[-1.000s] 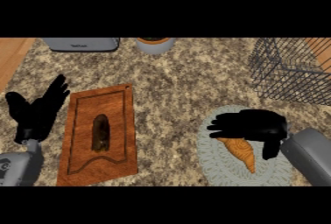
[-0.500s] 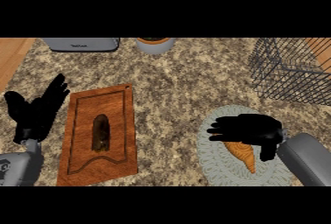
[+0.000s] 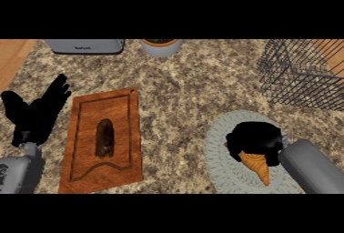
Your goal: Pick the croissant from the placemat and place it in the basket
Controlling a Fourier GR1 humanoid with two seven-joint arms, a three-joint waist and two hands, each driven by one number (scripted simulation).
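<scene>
An orange-brown croissant [image 3: 258, 166] lies on a pale round placemat [image 3: 223, 159] at the lower right. My right hand [image 3: 255, 140] sits over its upper end with the fingers curled down round it, hiding most of the pastry. The wire basket [image 3: 302, 73] stands at the upper right, apart from the placemat. My left hand [image 3: 39, 113] rests open at the left edge, fingers pointing up, holding nothing.
A wooden cutting board [image 3: 101, 141] lies left of centre with a dark oblong food item [image 3: 105, 138] on it. A grey appliance [image 3: 84, 45] and a small pot [image 3: 161, 46] stand along the far edge. Speckled countertop lies between board and placemat.
My right hand's fingers have curled tighter over the croissant's top. The left hand has stayed put.
</scene>
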